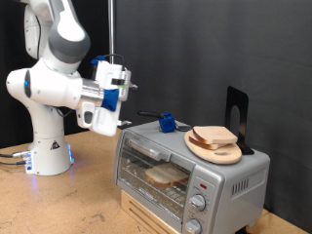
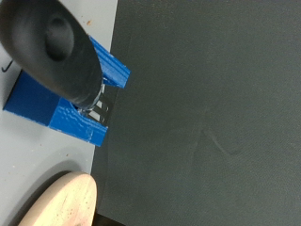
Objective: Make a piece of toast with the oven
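One tan squarish toast (image 1: 166,175) inside boxy silver oven (image 1: 190,175); tool (image 1: 125,121) state unclear.

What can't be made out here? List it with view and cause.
Oven: exterior view, bottom cut off by edge; knob settings too small.
Bread in oven: exterior view, small and blurred.
Board: wrist view, mostly cut off by edge.
Blue block: wrist view, partly hidden by blurred dark shape.
Gripper: exterior view, fingers too small.
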You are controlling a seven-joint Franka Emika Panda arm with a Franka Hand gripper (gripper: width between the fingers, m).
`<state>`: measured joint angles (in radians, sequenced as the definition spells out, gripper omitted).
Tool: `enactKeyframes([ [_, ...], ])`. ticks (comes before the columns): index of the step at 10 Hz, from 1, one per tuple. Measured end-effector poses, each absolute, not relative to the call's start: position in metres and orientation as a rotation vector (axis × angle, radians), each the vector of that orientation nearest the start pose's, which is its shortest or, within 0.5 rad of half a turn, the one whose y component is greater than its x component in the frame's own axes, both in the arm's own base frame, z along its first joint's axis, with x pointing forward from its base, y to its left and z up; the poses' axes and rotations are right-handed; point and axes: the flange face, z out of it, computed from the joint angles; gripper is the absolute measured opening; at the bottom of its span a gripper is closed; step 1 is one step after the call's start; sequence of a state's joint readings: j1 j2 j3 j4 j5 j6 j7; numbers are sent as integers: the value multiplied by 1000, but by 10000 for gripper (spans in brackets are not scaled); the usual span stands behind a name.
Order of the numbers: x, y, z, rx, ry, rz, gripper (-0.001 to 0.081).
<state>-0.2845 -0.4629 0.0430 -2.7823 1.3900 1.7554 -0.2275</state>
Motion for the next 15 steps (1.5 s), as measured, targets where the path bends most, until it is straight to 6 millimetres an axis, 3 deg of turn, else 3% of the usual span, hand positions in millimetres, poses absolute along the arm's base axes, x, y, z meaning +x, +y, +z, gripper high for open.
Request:
enactKeyframes([
  [3,351,2,363,-1805,701,148,808],
  [5,356,-7,372,-1913,703,106,808],
  [10,376,-34,444,-1985,649,67,808],
  [11,379,-38,450,-1981,656,98,808],
  [13,379,-37,445,-1990,667,115,808],
  [15,396,-39,441,-2012,719,184,808],
])
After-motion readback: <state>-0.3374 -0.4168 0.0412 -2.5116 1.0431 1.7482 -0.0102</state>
